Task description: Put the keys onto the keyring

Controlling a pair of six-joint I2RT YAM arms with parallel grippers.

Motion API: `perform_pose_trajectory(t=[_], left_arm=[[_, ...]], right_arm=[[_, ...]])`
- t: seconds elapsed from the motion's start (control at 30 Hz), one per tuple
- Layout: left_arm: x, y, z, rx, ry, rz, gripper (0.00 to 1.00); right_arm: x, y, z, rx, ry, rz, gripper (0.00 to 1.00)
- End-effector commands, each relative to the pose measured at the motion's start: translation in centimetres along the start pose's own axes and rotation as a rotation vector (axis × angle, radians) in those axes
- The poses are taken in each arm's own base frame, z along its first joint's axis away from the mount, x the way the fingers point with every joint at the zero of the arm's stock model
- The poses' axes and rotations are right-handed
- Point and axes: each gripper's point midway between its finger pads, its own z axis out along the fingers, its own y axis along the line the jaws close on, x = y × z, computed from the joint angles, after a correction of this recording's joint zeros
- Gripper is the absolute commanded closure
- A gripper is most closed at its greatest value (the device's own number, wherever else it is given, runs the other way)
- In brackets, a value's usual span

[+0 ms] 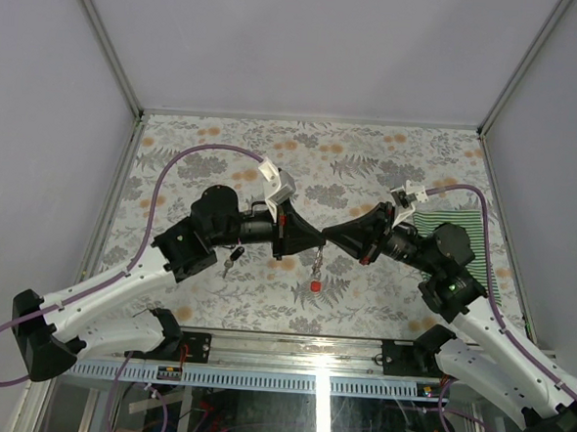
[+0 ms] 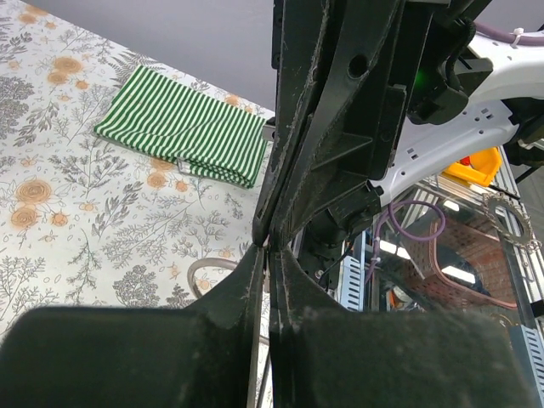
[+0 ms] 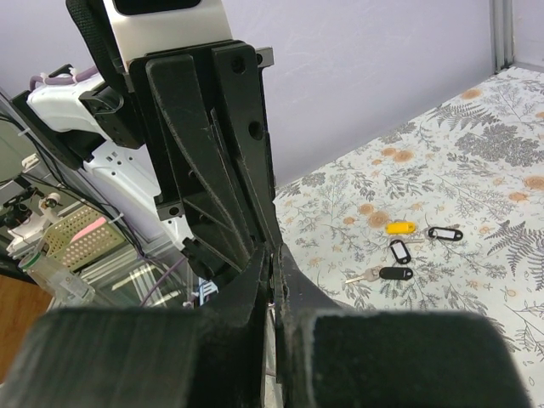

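My left gripper [image 1: 316,240] and right gripper [image 1: 330,235] meet tip to tip above the middle of the table. Both are shut. The thin silver keyring [image 1: 317,262] hangs edge-on below their tips, with the red-tagged key [image 1: 316,287] dangling at its bottom. In the left wrist view my gripper [image 2: 265,255] pinches a thin metal wire, and a curve of the keyring [image 2: 208,268] shows to its left. In the right wrist view my gripper [image 3: 274,255] is also shut on a thin piece. The yellow-tagged key [image 3: 398,227] and black-tagged keys [image 3: 395,273] lie on the cloth beyond.
A folded green-striped cloth [image 1: 484,250] lies at the right edge, also in the left wrist view [image 2: 183,127]. The loose keys [image 1: 232,260] lie under the left arm's wrist. White walls enclose the flowered tabletop [image 1: 370,162].
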Motion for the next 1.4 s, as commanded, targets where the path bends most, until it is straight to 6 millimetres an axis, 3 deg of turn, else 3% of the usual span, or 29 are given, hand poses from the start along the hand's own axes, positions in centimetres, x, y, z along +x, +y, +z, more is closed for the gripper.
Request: perform_pose_trajectory(t=[0.0, 0.27, 0.67, 1.0, 1.37], left_arm=[[-2.7, -1.1, 0.0, 0.033, -0.079, 0.054, 1.00], [-3.1, -0.7, -0.5, -0.010, -0.114, 0.023, 1.00], [-5.5, -1.0, -1.4, -0.027, -0.240, 0.036, 1.00], [-5.8, -1.3, -1.2, -0.005, -0.261, 0.034, 1.00], [-5.9, -1.2, -0.9, -0.004, -0.260, 0.035, 1.00]], right_arm=[[-3.3, 2.6, 0.0, -0.067, -0.071, -0.057, 0.99], [-4.8, 3.3, -0.8, -0.041, -0.118, -0.079, 0.69], [-2.9, 3.2, -1.6, -0.022, -0.060, -0.010, 0.55], [-2.3, 3.9, -0.5, -0.094, -0.029, 0.139, 0.53], [-1.2, 3.1, 0.6, -0.120, 0.000, 0.229, 0.56]])
